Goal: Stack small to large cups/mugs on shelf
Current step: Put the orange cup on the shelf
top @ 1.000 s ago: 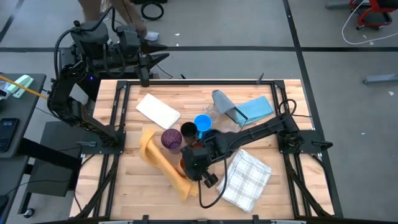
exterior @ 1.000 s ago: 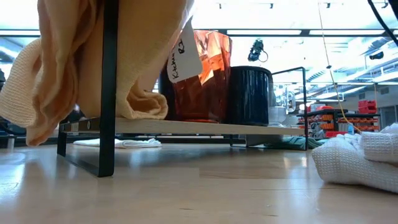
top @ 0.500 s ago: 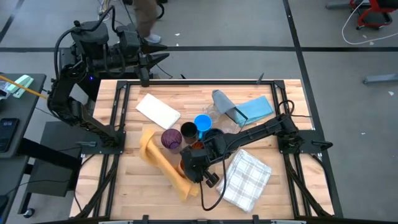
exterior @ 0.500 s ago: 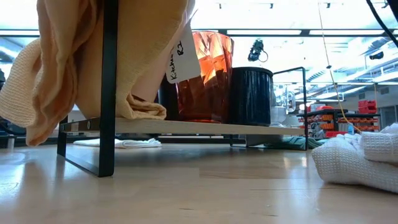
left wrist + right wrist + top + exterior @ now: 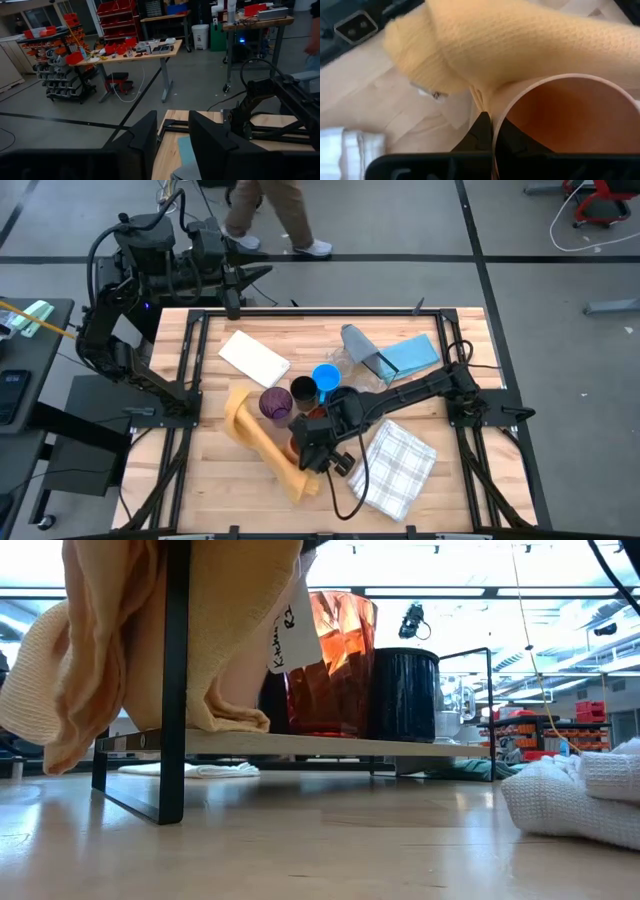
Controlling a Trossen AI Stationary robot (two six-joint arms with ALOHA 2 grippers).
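Note:
A yellow knit cloth (image 5: 262, 442) is draped over the shelf (image 5: 300, 745), and an orange cup (image 5: 560, 115) sits against it. My right gripper (image 5: 492, 125) is shut on that cup's rim at the table's middle (image 5: 303, 448). In the low view a red-tinted cup (image 5: 335, 665) and a dark navy mug (image 5: 403, 690) stand on the shelf board. From above, a purple cup (image 5: 275, 402), a black cup (image 5: 303, 392) and a bright blue mug (image 5: 325, 377) stand in a row. My left gripper (image 5: 172, 120) waits open, high over the far left corner (image 5: 250, 272). My right gripper pinches the orange cup's rim (image 5: 496, 116) on the side next to the yellow cloth, one finger (image 5: 481, 131) outside the wall and the other (image 5: 509, 137) inside. The fingers slant down from the table's right. The cloth hides part of the cup's base.
A white folded cloth (image 5: 253, 357) and a blue-grey cloth (image 5: 390, 355) lie at the far side, and a white waffle cloth (image 5: 395, 465) lies at the near right. A person (image 5: 280, 210) walks past beyond the far edge. Black frame rails run along both table sides.
My right gripper has rolled about its own pointing line while staying in place, shut on the orange cup. On the shelf the red-tinted cup has shifted a little toward the dark navy mug. More of the pale cup wall now shows beside the yellow cloth.

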